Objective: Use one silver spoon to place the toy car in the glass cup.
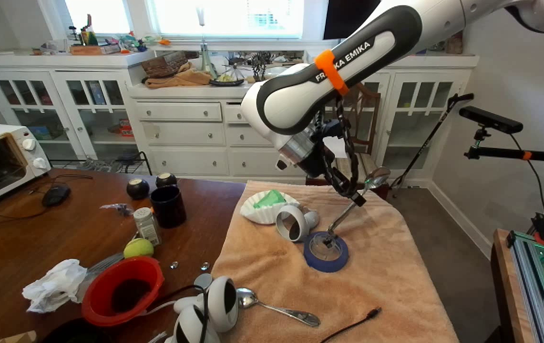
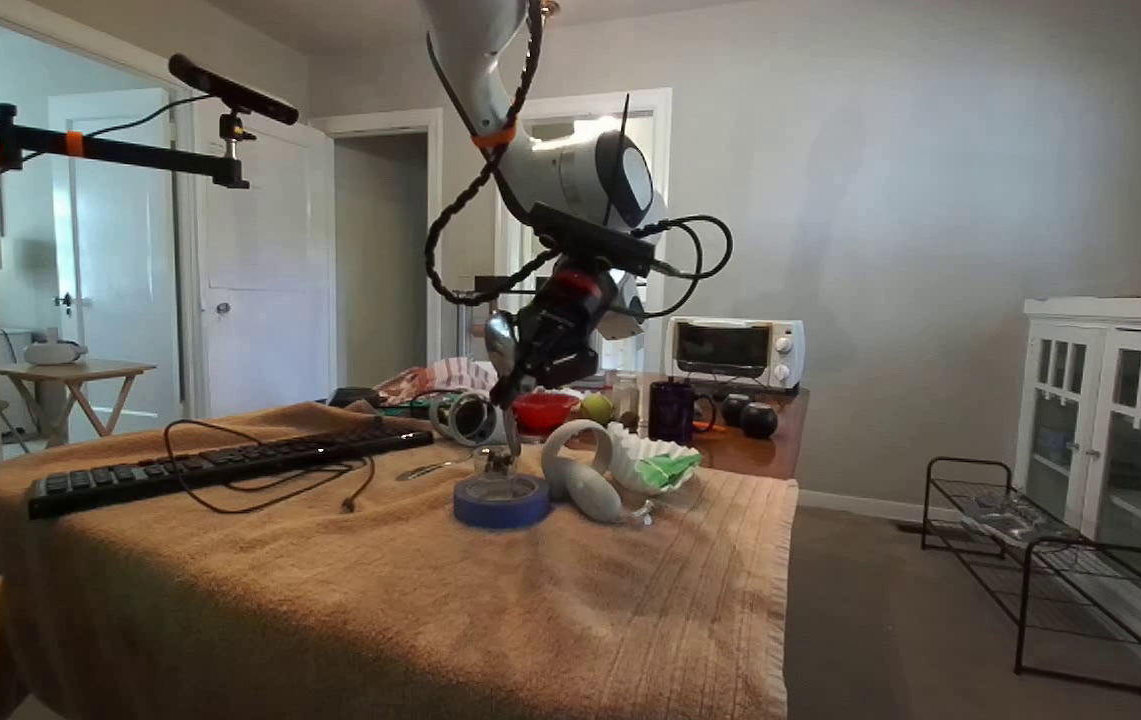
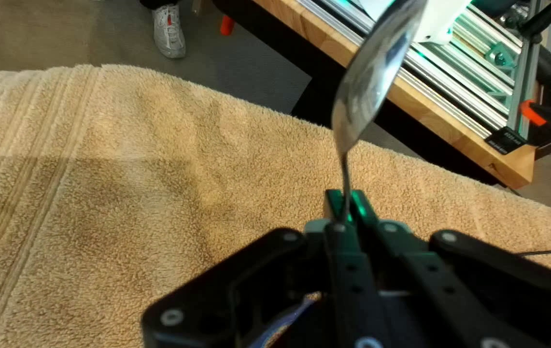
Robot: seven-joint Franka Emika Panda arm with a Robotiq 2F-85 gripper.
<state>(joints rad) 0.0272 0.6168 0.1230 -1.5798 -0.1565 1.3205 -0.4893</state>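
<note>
My gripper [image 3: 347, 205] is shut on the handle of a silver spoon [image 1: 375, 178], whose bowl points up and away in both exterior views. The handle slants down to the clear glass cup [image 2: 479, 463], which sits inside the blue tape ring [image 2: 502, 508]. At the handle's lower end, within the cup, shows a small dark thing [image 1: 328, 242]; it may be the toy car, but it is too small to be sure. In the wrist view the spoon's bowl [image 3: 376, 72] rises beyond the fingertips, while the cup is hidden. Another silver spoon [image 1: 281, 309] lies on the towel.
A white and grey controller [image 1: 295, 224] stands close beside the tape ring, with a white paper filter [image 1: 257, 215] holding something green behind it. More white controllers [image 1: 221, 305] and a red bowl [image 1: 93, 297] are on the table. A black keyboard [image 2: 230, 465] with loose cables lies on the towel.
</note>
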